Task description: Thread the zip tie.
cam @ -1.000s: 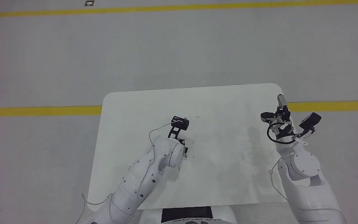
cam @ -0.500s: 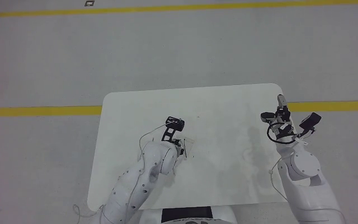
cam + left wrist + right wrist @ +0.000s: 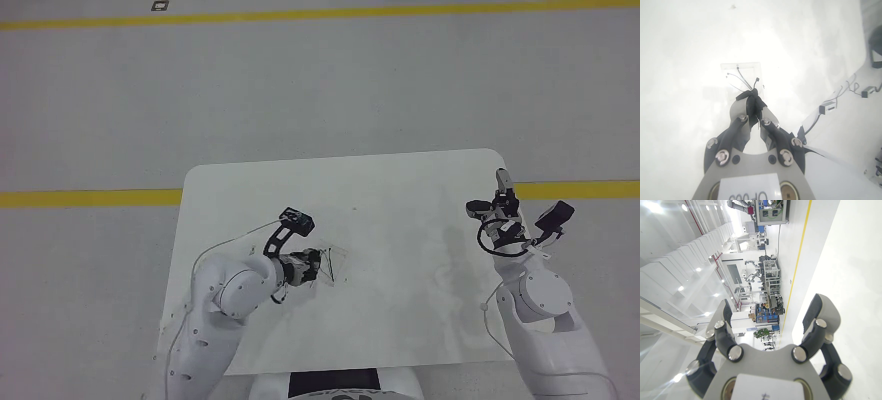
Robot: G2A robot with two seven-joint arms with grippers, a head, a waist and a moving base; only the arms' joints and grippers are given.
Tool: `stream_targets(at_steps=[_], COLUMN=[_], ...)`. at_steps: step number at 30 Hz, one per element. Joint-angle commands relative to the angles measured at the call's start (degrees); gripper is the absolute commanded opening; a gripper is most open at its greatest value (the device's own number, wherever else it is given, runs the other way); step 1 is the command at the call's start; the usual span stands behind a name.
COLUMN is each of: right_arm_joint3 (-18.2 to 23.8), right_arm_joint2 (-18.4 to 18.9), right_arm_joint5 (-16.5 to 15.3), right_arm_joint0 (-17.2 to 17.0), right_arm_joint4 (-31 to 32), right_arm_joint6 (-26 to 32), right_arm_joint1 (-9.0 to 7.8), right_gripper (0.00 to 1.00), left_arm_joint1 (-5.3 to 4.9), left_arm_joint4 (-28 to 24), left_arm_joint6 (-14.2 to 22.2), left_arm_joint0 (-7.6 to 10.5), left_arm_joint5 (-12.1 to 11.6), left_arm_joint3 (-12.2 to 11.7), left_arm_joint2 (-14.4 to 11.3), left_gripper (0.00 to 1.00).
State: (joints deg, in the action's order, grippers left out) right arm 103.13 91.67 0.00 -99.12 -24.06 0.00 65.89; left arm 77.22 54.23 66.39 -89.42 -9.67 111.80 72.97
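Raising the zip tie (image 3: 755, 83) slowly should shed neighbouring ties (image 3: 743, 76); the left gripper (image 3: 753, 97) clenches it. Right gripper (image 3: 772, 308) hangs spread wide.

Zip ties (image 3: 745, 80): lower ends buried between the pressed-together pads of the left gripper (image 3: 752, 98); which strands are pinched can't be told. Clear tray (image 3: 745, 64) beneath them mostly lost in glare, near edge behind the fingers. From above, ties too thin to count.

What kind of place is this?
Probably a robotics lab or factory hall: a white table on a floor with yellow lines, plus equipment racks and other robot arms behind.
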Motion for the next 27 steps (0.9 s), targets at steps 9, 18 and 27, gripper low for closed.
stream_targets(at_steps=[9, 18, 27], right_arm_joint3=[0.00, 0.00, 0.00], right_arm_joint2=[0.00, 0.00, 0.00], right_arm_joint5=[0.00, 0.00, 0.00], right_arm_joint0=[0.00, 0.00, 0.00], right_arm_joint4=[0.00, 0.00, 0.00], right_arm_joint6=[0.00, 0.00, 0.00], right_arm_joint1=[0.00, 0.00, 0.00], right_gripper=[1.00, 1.00, 1.00], left_arm_joint1=[-4.00, -8.20, -8.52], left_arm_joint4=[-21.04, -23.51, -21.35], left_arm_joint6=[0.37, -3.39, -5.28], left_arm_joint0=[-0.14, 0.73, 0.32], left_arm_joint5=[-9.81, -9.81, -9.41], left_arm_joint3=[-4.98, -5.87, -6.16], left_arm_joint2=[7.32, 4.92, 5.63], left_gripper=[0.00, 0.00, 0.00])
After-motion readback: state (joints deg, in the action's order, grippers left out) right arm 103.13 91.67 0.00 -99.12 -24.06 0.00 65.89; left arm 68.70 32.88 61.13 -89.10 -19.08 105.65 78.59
